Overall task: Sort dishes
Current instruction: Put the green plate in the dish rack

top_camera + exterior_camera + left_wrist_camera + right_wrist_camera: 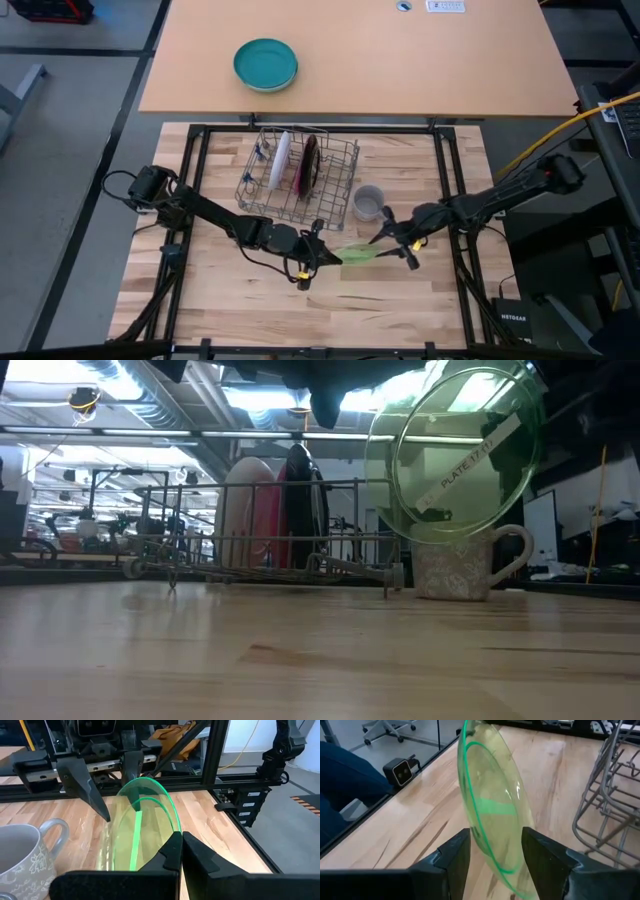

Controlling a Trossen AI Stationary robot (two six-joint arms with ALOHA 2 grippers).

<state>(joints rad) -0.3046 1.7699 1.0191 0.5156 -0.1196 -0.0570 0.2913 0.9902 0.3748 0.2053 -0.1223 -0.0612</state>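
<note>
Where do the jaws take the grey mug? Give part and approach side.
Grip the mug by its rim wall on the handle side, coming down from above: it stands upright, mouth open, with the wire rack close on the other side.

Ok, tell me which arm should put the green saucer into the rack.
Right. The left gripper is shut on the rim of the lime-green saucer, holding it off the table near the dish rack; the right gripper stands open around it.

Bright ceiling lights (250, 400) glare in the low view; near tabletop (300, 660) blurred
</note>
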